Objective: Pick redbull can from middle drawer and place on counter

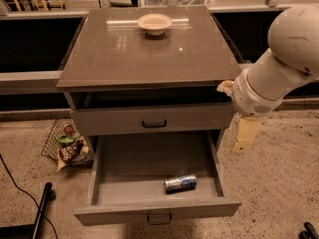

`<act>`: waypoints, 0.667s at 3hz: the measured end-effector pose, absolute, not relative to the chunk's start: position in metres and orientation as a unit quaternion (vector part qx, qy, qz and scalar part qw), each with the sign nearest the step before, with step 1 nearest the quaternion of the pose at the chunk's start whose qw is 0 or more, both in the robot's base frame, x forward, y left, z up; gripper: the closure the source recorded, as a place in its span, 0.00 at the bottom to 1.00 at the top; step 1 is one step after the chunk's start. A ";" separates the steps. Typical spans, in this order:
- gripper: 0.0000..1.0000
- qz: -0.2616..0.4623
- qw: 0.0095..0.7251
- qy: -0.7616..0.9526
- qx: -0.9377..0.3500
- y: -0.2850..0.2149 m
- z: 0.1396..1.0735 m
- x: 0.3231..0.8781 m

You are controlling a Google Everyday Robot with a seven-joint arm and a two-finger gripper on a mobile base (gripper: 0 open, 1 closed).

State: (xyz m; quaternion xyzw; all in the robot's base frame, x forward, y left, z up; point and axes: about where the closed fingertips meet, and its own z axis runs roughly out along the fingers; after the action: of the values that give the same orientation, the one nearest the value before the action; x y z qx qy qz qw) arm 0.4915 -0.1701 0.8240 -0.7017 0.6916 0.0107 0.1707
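- Grey, boxy cabinet (79,101) stood on a speckled floor (279,183), with dark recesses behind it on both sides.
- Glossy grey-brown square counter (149,59) formed its top and overhung the body slightly.
- White, rounded robot arm (284,59) reached in from the right edge, ending beside the cabinet's right front corner.
- Wide, shallow grey middle drawer (144,158), the lowest level, was pulled fully out, its small dark pull handle (159,218) facing the camera.
- Matching grey drawer front (199,118) above it was closed, and the slot over that was open and dark.
- Cream-coloured gripper (245,138) hung downward from the arm's end, just right of the cabinet, above the open drawer's right rim and apart from it; it was spread wide open, and it held nothing.
- Tilted wire basket (52,143) holding packets sat on the floor left of the cabinet.
- Pale round bowl (155,23) rested near the counter's back edge.
- Slim silver-and-blue redbull can (181,183) lay on its side inside the middle drawer, toward the front right.
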 end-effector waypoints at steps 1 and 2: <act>0.00 0.017 0.168 0.682 -0.712 -0.163 0.808 0.495; 0.00 0.022 0.167 0.659 -0.733 -0.146 0.765 0.501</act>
State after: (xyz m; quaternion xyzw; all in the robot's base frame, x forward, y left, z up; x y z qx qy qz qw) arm 0.5014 -0.1463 0.7651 -0.7335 0.6586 0.0222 0.1667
